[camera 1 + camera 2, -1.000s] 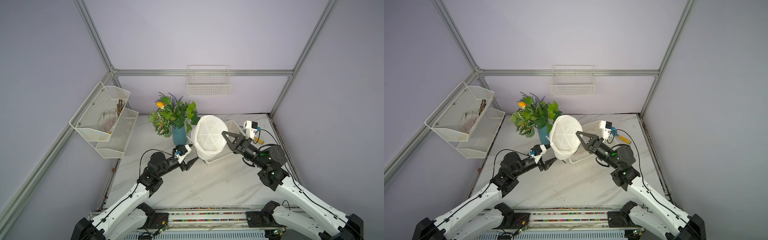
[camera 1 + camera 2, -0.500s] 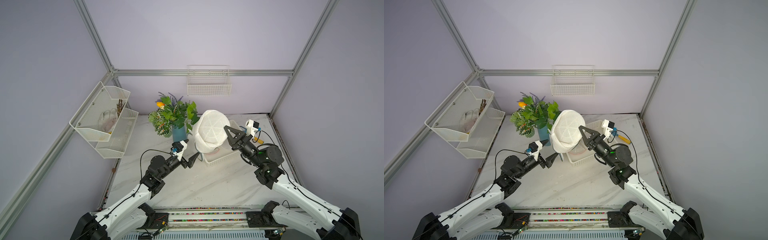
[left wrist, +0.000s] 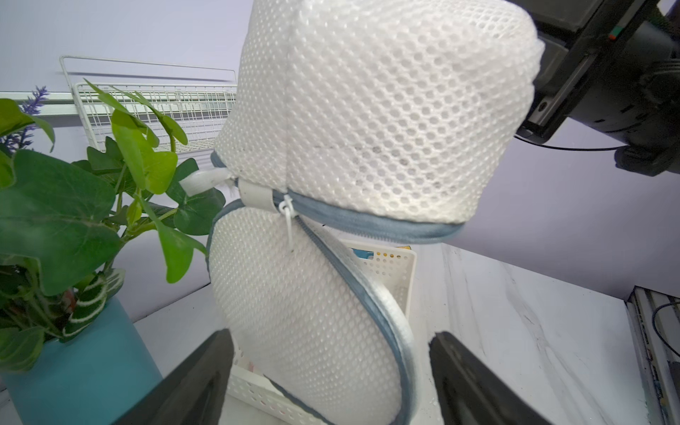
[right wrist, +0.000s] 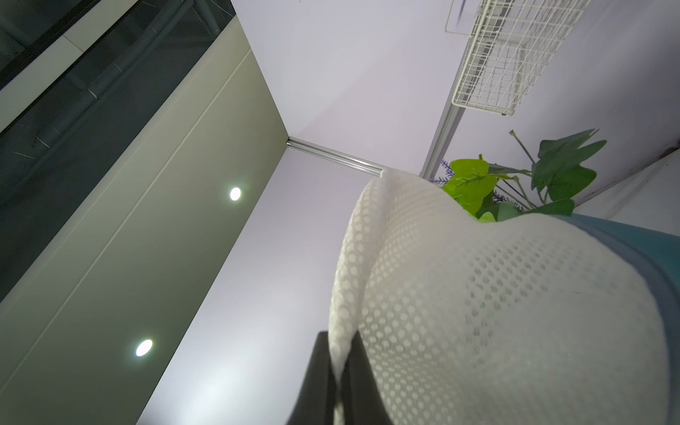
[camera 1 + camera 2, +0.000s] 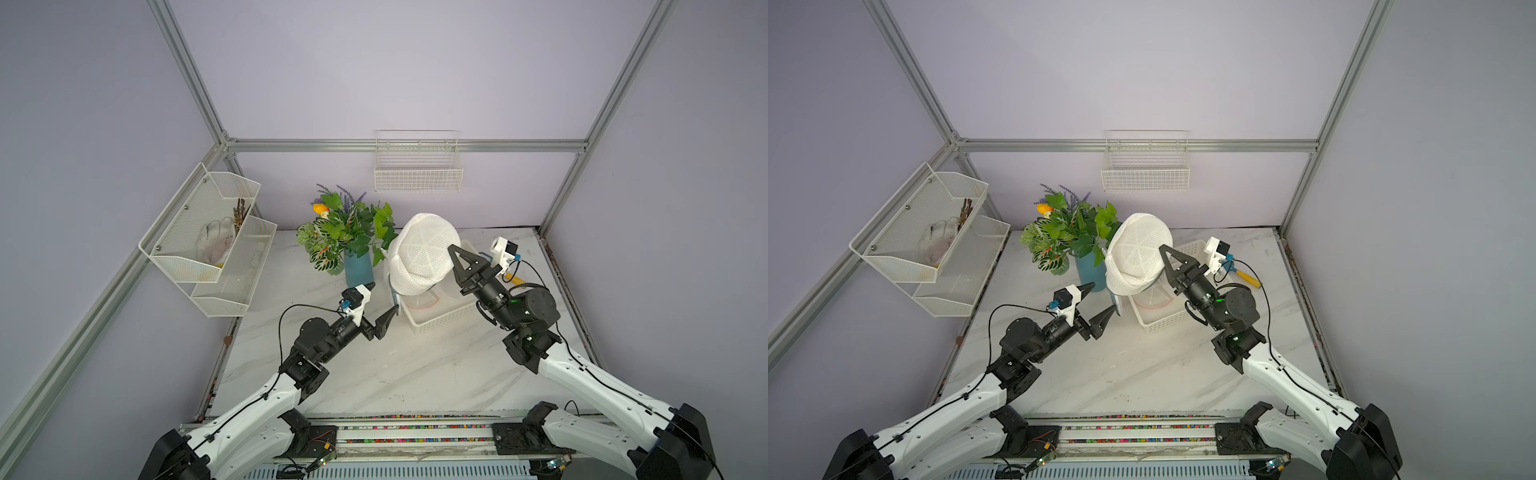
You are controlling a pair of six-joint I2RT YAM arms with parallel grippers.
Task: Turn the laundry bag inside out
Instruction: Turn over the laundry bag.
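Laundry bag [image 5: 422, 253], one, in right claw [image 5: 452, 249]; left claw [image 5: 383, 297] wide, perhaps clear

We carry the left arm [image 5: 266, 395] low, forearm reaching forward and toward the centre. The left gripper [image 5: 383, 296] stands with jaws spread wide, clamping nothing. We carry the right arm [image 5: 582, 374] higher, wrist tilted upward and inward. The right gripper [image 5: 453, 250] is closed, both fingers [image 4: 320, 371] pinching a fold of the bag [image 5: 419, 253] and holding it aloft.
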